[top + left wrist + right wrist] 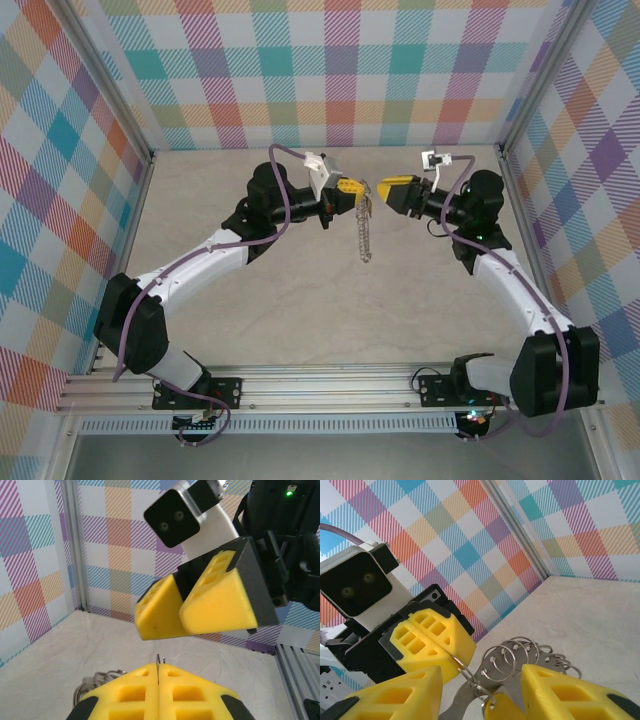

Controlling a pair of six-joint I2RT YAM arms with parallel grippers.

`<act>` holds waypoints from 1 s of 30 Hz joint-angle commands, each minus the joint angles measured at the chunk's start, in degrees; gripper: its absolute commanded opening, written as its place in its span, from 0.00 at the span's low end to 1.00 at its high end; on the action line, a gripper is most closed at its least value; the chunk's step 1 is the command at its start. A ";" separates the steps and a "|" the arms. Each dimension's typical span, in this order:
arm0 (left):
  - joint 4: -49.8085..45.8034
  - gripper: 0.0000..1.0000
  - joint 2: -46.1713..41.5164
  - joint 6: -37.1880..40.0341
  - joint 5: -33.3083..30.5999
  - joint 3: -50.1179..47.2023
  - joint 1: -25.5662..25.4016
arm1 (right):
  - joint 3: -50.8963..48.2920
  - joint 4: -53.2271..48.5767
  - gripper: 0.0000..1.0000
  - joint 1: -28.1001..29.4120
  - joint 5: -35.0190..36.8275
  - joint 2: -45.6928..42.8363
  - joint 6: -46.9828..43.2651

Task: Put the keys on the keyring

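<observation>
Left gripper (350,187): yellow plastic fingers clamped tight on the thin grey metal keyring (365,225). In the left wrist view the ring's wire (158,663) stands upright in the seam between the two pressed-together pads (131,692). A few silvery loops (97,682) bunch just left of them.

Keyring is off the beige marbled tabletop (300,320), held up mid-workspace. Its fringe of small silvery loops hangs straight down as a chain below the left fingertips in the top view.

Right gripper (393,190): released, nothing grasped. It faces the left gripper nose to nose, close but not touching. In the right wrist view its two yellow fingers (395,697) stand well apart, and the cluster of loops (520,652) sits in the gap between them. The loops lie just beside the right-hand finger; can't tell if they touch it.

Same view: the left gripper (454,654) pinches the ring wire at its tip. A flat silvery strip (460,705) hangs low among the loops; can't tell what it is.

Checked pastel walls (330,60) enclose the table on three sides.
</observation>
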 commanded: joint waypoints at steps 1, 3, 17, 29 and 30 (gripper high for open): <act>3.95 0.00 -1.72 -0.83 1.58 1.34 -0.95 | -1.06 11.13 0.47 -0.09 -4.19 1.49 4.96; 4.02 0.00 -1.68 -0.99 1.57 1.34 -0.89 | -1.25 12.70 0.47 0.21 -5.04 2.20 5.88; 3.71 0.00 -1.26 -1.08 1.58 1.78 -0.95 | -2.13 15.65 0.43 2.95 -6.76 6.08 6.52; 3.55 0.00 -0.77 -1.29 1.67 1.78 -1.04 | -2.27 18.38 0.10 3.58 -6.21 6.52 7.95; 3.49 0.00 -0.83 -1.33 1.63 1.82 -1.04 | -2.22 18.76 0.06 3.58 -6.31 6.54 8.31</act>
